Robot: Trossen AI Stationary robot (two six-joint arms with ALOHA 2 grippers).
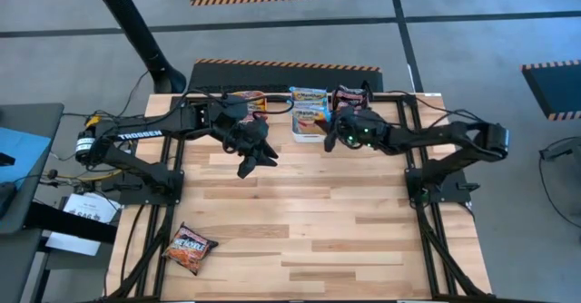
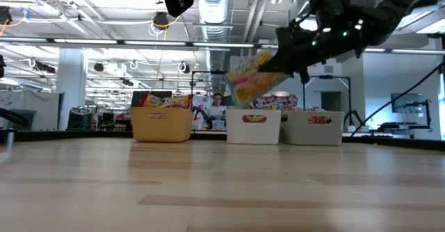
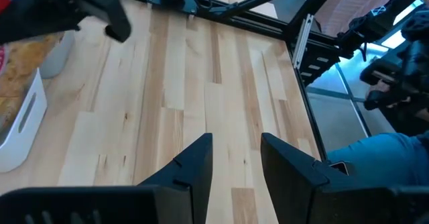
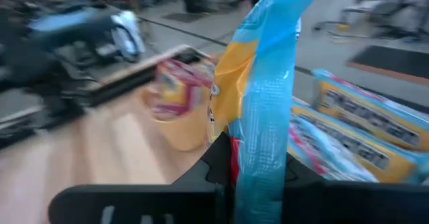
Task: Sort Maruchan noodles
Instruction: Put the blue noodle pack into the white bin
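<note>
My right gripper [image 1: 329, 132] is shut on a light blue and yellow noodle packet [image 2: 249, 79], held in the air over the white bin [image 2: 254, 126] at the far edge. That bin holds more light blue packets [image 1: 309, 103]. The orange bin [image 2: 161, 124] and the grey bin [image 2: 316, 128] on either side of it also hold packets. One orange-red packet [image 1: 189, 249] lies flat near the table's near left corner. My left gripper [image 1: 259, 158] hangs open above the table, left of the white bin, with nothing between its fingers [image 3: 194, 163]. My right gripper pinches the packet between its two fingers at one end [image 4: 258, 153]. The fingers come nearly level from the table's right side. The packet sticks out beyond them, standing on edge and tilted, lifted clear above the white bin.
Black frame rails [image 1: 419, 185] and the arms' bases stand along the table's left and right sides. Bare wood [image 1: 309, 221] spreads over the middle and near half of the table. People and shelves show in the room beyond the far edge.
</note>
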